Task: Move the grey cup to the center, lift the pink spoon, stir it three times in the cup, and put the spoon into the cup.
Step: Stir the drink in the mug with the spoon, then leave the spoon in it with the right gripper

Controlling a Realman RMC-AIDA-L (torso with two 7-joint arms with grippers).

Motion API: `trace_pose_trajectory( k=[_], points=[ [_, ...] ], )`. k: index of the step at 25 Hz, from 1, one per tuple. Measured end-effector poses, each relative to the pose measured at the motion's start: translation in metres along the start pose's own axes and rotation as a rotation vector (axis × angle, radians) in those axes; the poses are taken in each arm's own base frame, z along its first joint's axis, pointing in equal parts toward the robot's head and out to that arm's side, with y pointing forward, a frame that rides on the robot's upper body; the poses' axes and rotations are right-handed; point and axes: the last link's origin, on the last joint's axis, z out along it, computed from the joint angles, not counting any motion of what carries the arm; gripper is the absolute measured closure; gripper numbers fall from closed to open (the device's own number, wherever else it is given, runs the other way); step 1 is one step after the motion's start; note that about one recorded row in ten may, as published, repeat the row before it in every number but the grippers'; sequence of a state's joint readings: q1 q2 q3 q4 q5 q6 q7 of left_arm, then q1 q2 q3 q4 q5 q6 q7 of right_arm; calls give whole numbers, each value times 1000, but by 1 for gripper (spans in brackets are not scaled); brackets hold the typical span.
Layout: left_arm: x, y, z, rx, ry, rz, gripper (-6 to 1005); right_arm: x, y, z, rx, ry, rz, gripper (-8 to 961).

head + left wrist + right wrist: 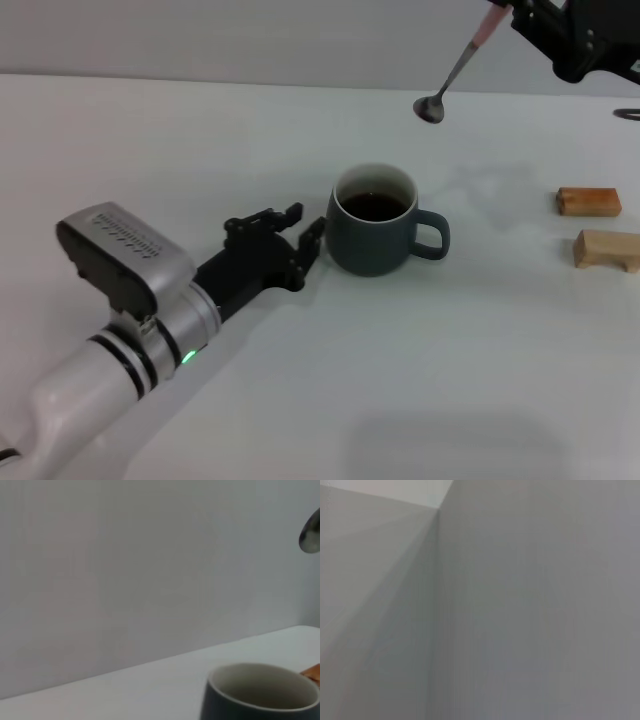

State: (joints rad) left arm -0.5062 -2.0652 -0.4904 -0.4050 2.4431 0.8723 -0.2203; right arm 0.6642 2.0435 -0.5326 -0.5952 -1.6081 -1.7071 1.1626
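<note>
White table [300, 400] held the cup [372, 235] near centre, handle at 3 o'clock, dark liquid inside. Left gripper [290, 238] sat just beside it at 9 o'clock, fingers spread, not gripping. Right gripper [520, 15] was clamped on the spoon [455, 70] by its pink end, bowl hanging in the air at the cup's 1 o'clock. Two wood blocks [588, 202] lay close together at 3. Best approach, I'd say: centre the bowl over the rim first, descend straight, then stir in small circles clear of the wall.
</note>
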Motion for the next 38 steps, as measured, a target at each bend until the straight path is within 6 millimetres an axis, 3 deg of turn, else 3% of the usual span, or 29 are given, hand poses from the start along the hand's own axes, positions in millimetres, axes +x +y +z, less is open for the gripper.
trace_pose_trajectory(
  k=[19,27,38],
  points=[
    [4,-49,-27,247,104,-81,698,7,-12,18,96,-12,-11,854],
    [3,-54,-42,295,156,-102,698,13,-19,33,136,-2,7,854],
    [-1,-59,-56,334,177,-117,698,23,-12,50,100,-1,116,853]
  ],
)
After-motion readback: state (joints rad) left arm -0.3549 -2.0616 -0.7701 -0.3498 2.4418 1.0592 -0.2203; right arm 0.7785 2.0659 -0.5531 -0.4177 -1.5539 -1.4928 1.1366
